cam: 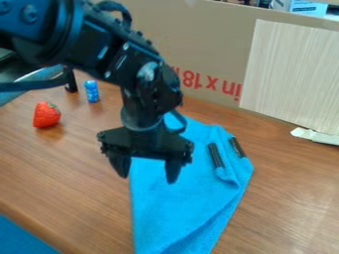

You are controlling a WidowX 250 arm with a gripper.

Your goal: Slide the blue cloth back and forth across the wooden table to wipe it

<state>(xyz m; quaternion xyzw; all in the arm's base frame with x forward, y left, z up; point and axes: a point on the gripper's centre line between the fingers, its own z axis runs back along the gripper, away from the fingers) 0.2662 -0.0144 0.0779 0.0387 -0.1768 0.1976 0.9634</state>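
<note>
The black gripper (147,173) hangs over the left part of a blue cloth (179,208), its two fingers spread apart with nothing between them. The cloth lies on the wooden table, creased at its right side and narrowing toward the front. Two short dark sticks, one at the cloth's right edge (237,147) and one a little left of it (215,155), lie on the cloth to the right of the gripper. To the left, a red strawberry (46,115) rests on the table, and a small blue cylinder (92,91) stands behind it.
A cardboard panel (215,44) stands along the back of the wooden table (285,198), with a pale wood-grain sheet (291,74) on its right part. White torn tape (315,136) lies at its foot. A black upright object (70,82) is at the back left.
</note>
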